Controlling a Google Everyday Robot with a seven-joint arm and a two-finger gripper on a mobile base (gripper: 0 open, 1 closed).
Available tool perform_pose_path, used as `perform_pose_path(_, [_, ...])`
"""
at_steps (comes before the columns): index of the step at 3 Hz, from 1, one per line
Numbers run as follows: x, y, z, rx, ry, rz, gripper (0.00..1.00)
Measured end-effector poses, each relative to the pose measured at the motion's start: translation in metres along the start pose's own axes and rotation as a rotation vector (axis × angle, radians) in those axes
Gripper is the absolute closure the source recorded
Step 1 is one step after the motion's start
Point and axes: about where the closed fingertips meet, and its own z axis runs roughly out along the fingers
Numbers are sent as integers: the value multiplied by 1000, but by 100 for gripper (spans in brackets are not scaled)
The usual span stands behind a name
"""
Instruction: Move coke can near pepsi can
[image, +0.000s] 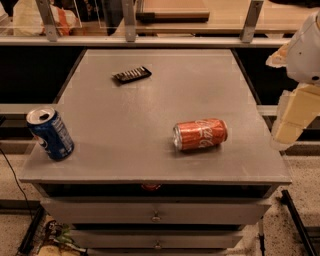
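Note:
The coke can (201, 134) is red-orange with white script and lies on its side on the grey cabinet top (150, 110), right of centre near the front. The pepsi can (50, 134) is blue with a silver top and stands upright at the front left corner, tilted a little in view. The two cans are far apart. My gripper (291, 119) hangs at the right edge of the view, beyond the table's right side, to the right of the coke can and not touching it.
A flat black rectangular object (132, 74) lies at the back, left of centre. A railing with metal posts (129, 25) runs behind the cabinet. Drawers (156, 212) sit below the front edge.

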Motion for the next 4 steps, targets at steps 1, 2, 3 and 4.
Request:
perform_pose_path(1, [0,0,0,0,0,0,0])
perform_pose_path(2, [3,-4,9,-27,-14,-31,0])
perform_pose_path(3, [2,-13,39,-88,-8,-111,0])
perform_pose_path(4, [-14,-22,71,-122,-9,-213,0])
